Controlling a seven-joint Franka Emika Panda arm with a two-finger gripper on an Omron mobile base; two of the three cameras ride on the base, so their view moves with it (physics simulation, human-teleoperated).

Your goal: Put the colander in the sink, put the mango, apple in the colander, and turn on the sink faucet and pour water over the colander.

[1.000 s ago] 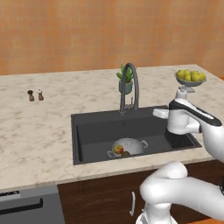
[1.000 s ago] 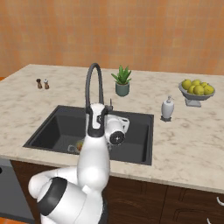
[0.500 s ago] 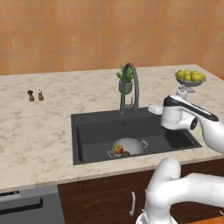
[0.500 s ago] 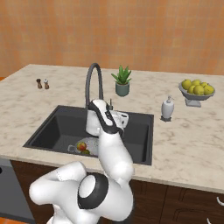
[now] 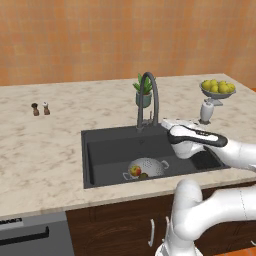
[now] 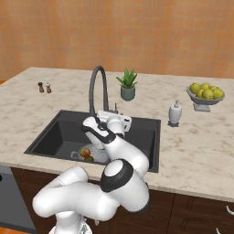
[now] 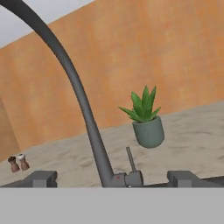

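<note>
Beige marbled stone surface (image 5: pixel 50 145) surrounds the dark rectangular sink (image 5: pixel 107 150). Just beyond the spread, empty claw (image 7: pixel 113 179) rises the tall dark gooseneck faucet (image 7: pixel 78 94); below it sits the perforated silvery colander (image 5: pixel 147 167) holding fruit.

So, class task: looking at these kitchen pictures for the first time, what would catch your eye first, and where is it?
Most striking is the white robot arm reaching over the dark sink, its gripper with jaws open, right at the base of the tall gooseneck faucet. Next comes the silvery colander on the sink floor, holding the apple and the mango. No water runs yet.
</note>
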